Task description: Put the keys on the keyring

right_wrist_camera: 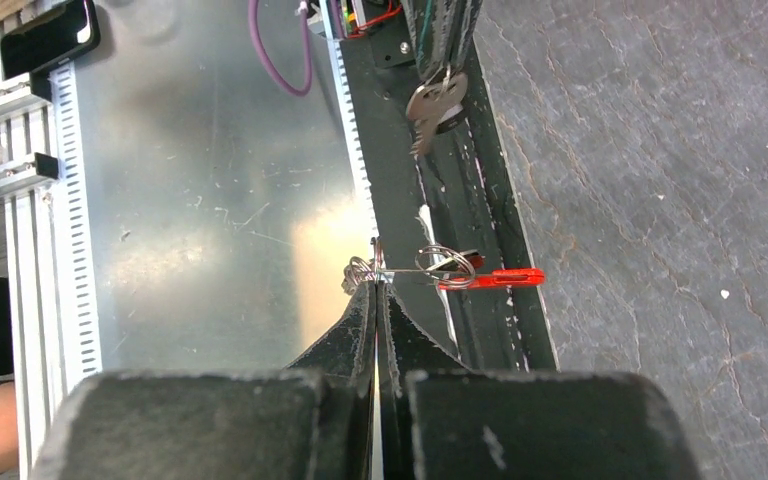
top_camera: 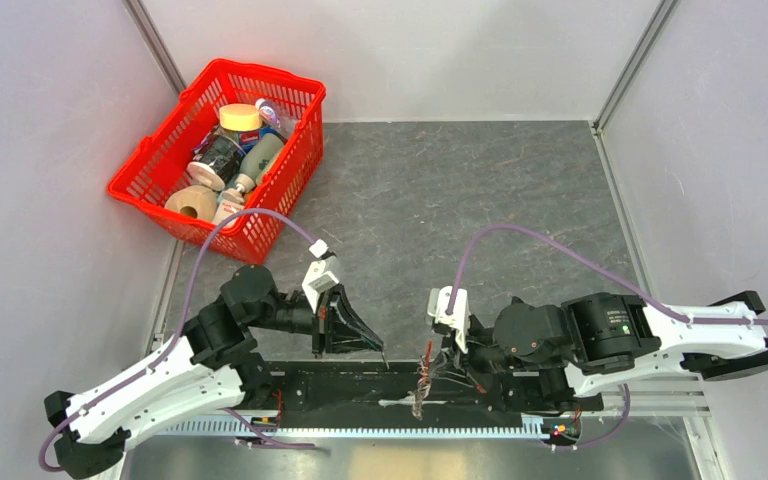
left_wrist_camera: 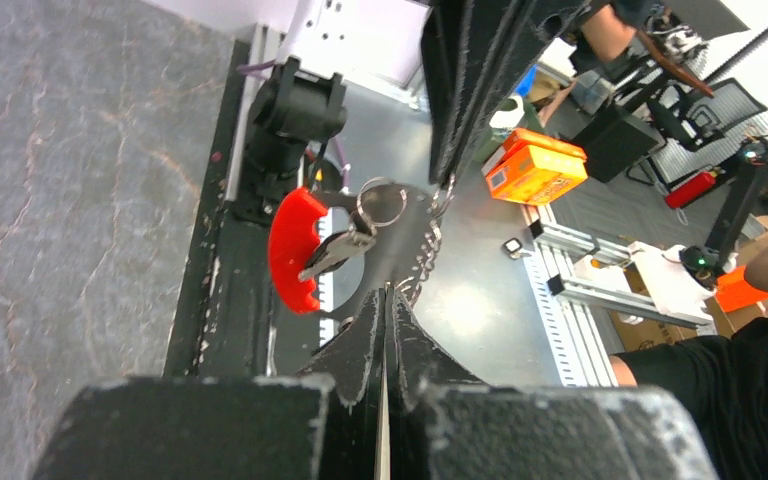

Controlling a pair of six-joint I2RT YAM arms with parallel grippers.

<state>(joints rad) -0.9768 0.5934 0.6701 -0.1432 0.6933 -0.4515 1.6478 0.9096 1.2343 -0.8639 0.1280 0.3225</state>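
You held the right pincer (right_wrist_camera: pixel 375 290) pressed together on the coiled chain of the keyring (right_wrist_camera: pixel 362 270). The rest hung free beside the tips, where the red tag (right_wrist_camera: pixel 490 278) and the split ring (right_wrist_camera: pixel 446 262) dangled. I judged this was to present the ring to the other arm.

Your left pincer (left_wrist_camera: pixel 385 297) was pressed together too. In the right wrist view a silver key (right_wrist_camera: pixel 428 105) hung at its tips, so it appeared to be pinching that key by the head, blade free for threading. Its own wrist view did not show the key.

From the left wrist, a silver key-shaped piece (left_wrist_camera: pixel 337 250) hung from the split ring against the tag. I could not tell whether it was a key already threaded or a clasp.

The two pincers faced each other tip to tip, near but apart. They sat over the black rail (top_camera: pixel 340 385) at the near edge of the table (top_camera: pixel 460 190), between the arm bases. The rail lay well below, and a slip would likely have dropped the key onto it.

The far table offered open room. The red basket (top_camera: pixel 155 185) stood well apart in the far left corner.
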